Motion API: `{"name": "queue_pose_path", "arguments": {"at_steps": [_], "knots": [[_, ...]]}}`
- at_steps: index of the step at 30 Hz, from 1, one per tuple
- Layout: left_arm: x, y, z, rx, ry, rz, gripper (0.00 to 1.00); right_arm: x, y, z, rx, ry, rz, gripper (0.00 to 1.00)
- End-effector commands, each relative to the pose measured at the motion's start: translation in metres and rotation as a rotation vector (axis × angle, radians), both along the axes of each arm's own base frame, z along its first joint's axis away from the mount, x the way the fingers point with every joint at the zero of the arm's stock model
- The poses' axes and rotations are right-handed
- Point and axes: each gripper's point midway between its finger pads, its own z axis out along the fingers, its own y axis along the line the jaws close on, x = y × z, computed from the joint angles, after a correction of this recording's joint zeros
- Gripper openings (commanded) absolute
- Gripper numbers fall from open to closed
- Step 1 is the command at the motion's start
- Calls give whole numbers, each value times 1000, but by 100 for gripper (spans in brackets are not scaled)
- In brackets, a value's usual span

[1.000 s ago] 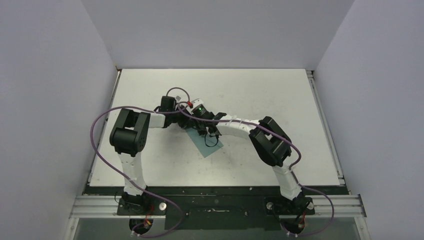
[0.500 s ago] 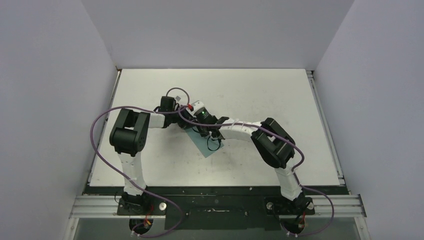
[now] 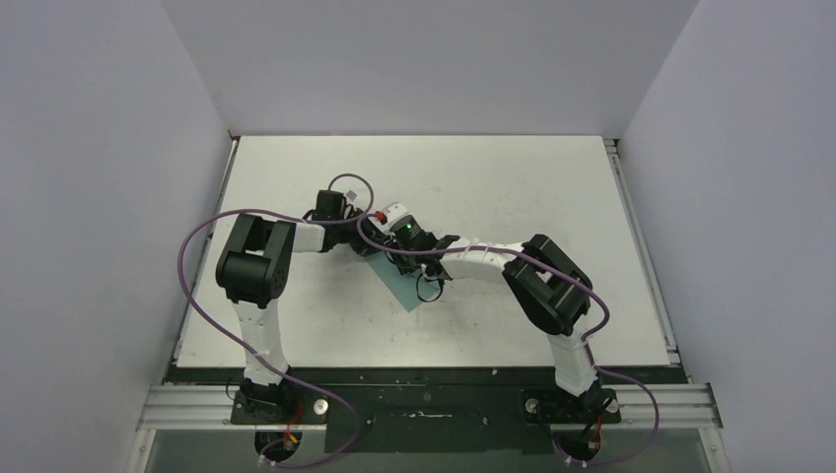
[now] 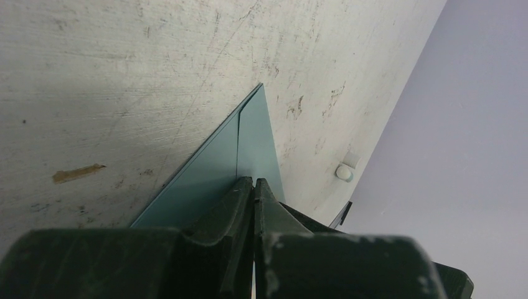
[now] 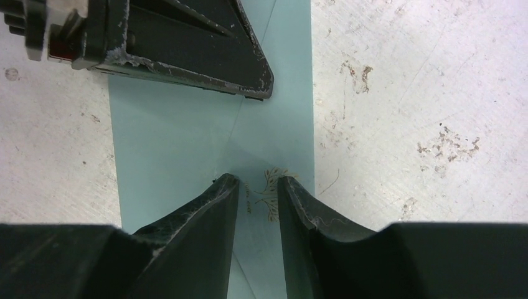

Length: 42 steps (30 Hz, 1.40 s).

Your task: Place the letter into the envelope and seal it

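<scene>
Reaches in from both sides toward the middle of the counter (image 3: 513, 177), elbows raised, wrists nearly meeting. Rests the left fingers on top of the envelope (image 3: 406, 289), pressed together. Holds the right fingers (image 5: 208, 215) slightly parted, tips over the teal paper, facing the left ones. Hides much of the envelope from above under both wrists. Shows a small white round thing (image 4: 343, 172) by the wall.

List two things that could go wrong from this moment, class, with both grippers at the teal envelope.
1. The left gripper, shut, and the right gripper, slightly open, sit very close together over the envelope; they may collide.
2. If either drags sideways, the thin envelope may slide or crease instead of sealing.
</scene>
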Motion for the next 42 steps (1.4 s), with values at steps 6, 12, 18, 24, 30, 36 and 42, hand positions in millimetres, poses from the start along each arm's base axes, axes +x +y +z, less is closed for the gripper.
{"name": "queue_pose_path", "arguments": {"at_steps": [6,12,18,24,30,36,42], "knots": [[-37,31,-66,180,191,32,0,-84,-79,-68,-310,328,83,37],[-41,34,-68,191,220,31,0,-85,-94,-66,-342,341,40,36],[-40,34,-68,194,219,31,0,-84,-119,-59,-363,365,-49,33],[-37,34,-64,189,211,28,0,-71,-139,-34,-274,387,-169,18],[-32,32,-58,184,197,18,0,-48,-104,7,-144,309,-105,19],[-28,29,-52,174,185,6,0,-13,-43,32,-27,217,-52,27],[-30,29,-55,172,199,-4,0,4,-2,15,-7,184,-39,21]]}}
